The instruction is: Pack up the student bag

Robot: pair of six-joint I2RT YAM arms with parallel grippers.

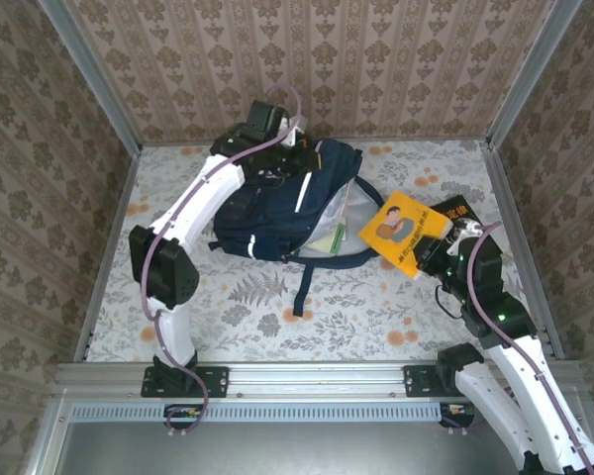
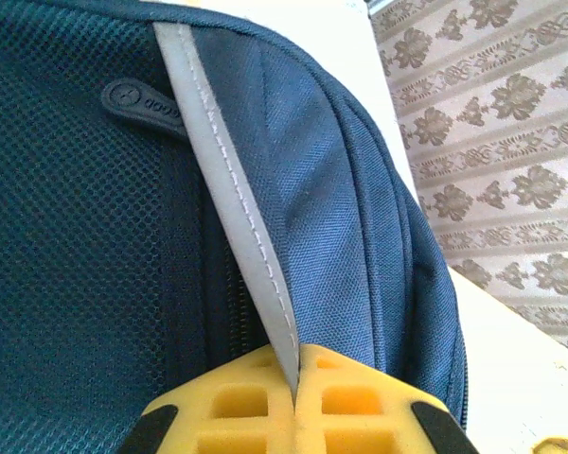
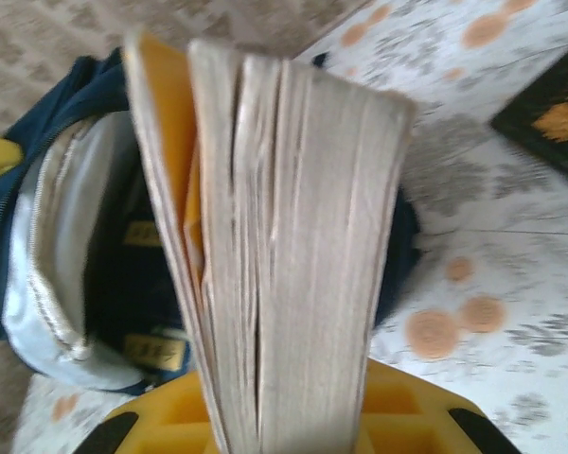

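The navy student bag (image 1: 267, 213) lies on the floral table (image 1: 376, 307), main compartment unzipped, pale grey lining showing.

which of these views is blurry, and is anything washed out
Right wrist view: the thick yellow-covered paperback book is soft, its page edges smeared, and the flowered tabletop behind is blurred too. Left wrist view: the weave of the navy-blue fabric backpack and its grey reflective stripe are crisp; the tabletop looks washed out. Top external view: sharp, evenly lit.

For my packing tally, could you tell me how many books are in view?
2: a yellow book in the right gripper beside the open student bag, and a black book on the table nearby. Others may be hidden inside the bag.
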